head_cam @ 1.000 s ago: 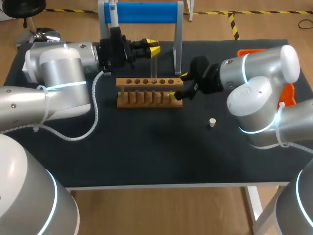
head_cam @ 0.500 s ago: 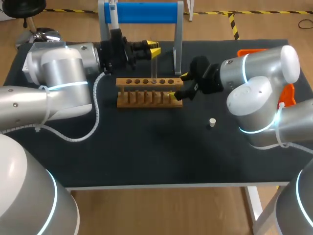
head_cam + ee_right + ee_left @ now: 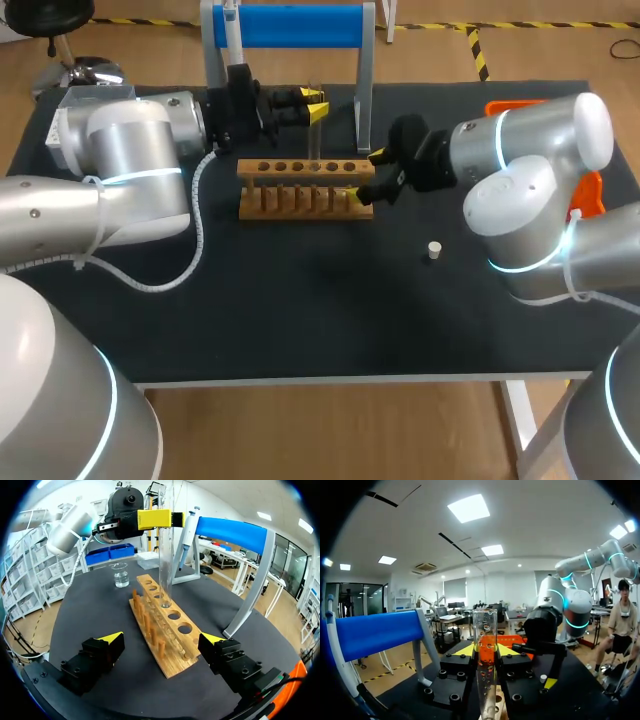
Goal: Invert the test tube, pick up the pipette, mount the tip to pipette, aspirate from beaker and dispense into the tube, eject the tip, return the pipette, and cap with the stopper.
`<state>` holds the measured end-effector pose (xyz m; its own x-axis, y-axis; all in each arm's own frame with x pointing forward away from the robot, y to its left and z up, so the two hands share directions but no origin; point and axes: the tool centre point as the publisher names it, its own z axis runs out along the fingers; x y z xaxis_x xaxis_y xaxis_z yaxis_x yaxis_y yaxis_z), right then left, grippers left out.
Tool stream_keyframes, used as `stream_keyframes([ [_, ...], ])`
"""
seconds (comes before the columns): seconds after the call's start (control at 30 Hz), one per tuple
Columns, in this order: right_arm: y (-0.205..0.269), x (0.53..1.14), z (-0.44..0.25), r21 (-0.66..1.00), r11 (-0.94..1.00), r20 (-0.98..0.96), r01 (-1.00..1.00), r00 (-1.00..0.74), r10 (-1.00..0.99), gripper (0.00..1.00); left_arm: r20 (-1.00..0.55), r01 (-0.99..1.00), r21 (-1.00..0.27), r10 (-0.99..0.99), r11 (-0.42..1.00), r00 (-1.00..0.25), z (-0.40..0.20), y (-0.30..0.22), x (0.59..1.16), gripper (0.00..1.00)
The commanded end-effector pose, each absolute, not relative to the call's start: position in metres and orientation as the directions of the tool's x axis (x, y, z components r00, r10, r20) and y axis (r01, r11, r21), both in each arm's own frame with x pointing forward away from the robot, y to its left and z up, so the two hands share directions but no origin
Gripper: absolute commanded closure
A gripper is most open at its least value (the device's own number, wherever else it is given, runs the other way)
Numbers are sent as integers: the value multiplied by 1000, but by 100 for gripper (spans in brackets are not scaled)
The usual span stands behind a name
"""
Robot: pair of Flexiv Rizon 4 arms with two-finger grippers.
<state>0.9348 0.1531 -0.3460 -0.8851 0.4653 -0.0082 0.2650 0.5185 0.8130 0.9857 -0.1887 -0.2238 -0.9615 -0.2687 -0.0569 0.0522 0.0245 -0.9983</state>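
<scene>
Left gripper (image 3: 314,100): on the far side of the rack, its fingers clamped on the tube's upper part from both sides.
Tube (image 3: 165,555): clear, upright, open end up. Its lower end is at a hole in the right half of the rack; I cannot tell whether it sits in the hole.
Rack (image 3: 300,190): wooden, with one row of holes, lying left to right on the far half of the table.
Right gripper (image 3: 368,176): at the rack's right end, fingers spread wide, one to the near side and one to the far side of that end, gripping nothing.
Pipette (image 3: 187,530): hangs at the stand's left post, beyond the rack.
Stand (image 3: 300,25): a blue bar on two grey posts at the far edge.
Beaker (image 3: 120,575): small and clear, on the table beyond the rack's left end, well apart from the tube.
Stopper (image 3: 434,250): small and white, on the table right of and nearer than the rack, apart from both grippers.
Orange item (image 3: 510,105): at the far right, mostly hidden.
Table (image 3: 300,320): black top.
</scene>
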Motion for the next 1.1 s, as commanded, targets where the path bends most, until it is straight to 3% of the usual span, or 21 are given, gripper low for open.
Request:
stream_keyframes([
  [0.03, 153, 935, -345, 810, 522, -7, 267, -886, 464, 0, -58, 54, -998, -278, 21, -959, -228, -190, 986, 100],
  [1.1, 153, 935, -345, 810, 522, -7, 267, -886, 464, 0, -29, 25, -1000, -301, 18, -953, -257, -189, 991, 100],
])
